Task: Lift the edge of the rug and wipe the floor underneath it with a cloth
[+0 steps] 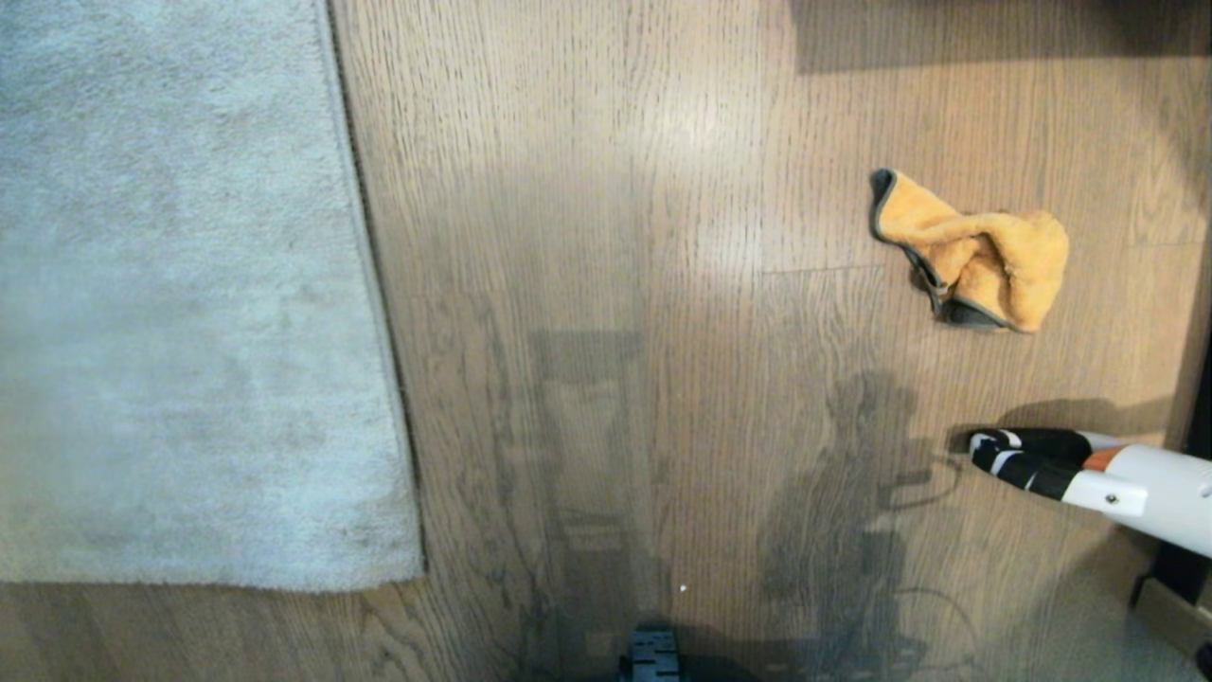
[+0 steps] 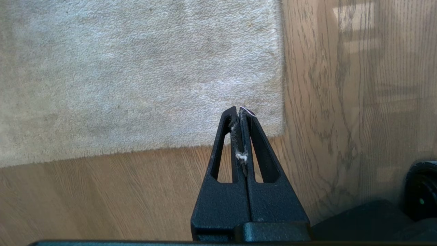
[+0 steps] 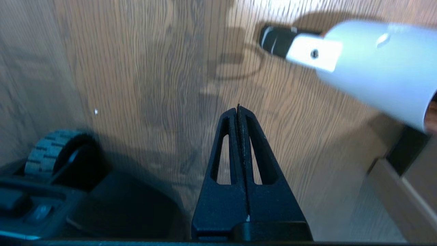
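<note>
Rug (image 1: pixel 180 303), one, flat on floor (image 1: pixel 606 237), near corner showing. One cloth (image 1: pixel 975 251) crumpled on bare planks, well apart. Left gripper (image 2: pixel 240 111) closed, empty, above rug corner. Right gripper (image 3: pixel 238 108) closed, empty, over floor.

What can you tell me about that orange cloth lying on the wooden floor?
The cloth is a small orange-tan fuzzy piece, microfibre by the look of it, edged with dark grey stitching. It lies crumpled and partly folded over itself on the brown wood-grain floor, well to the right of the grey rug. Only the floor touches it.
</note>
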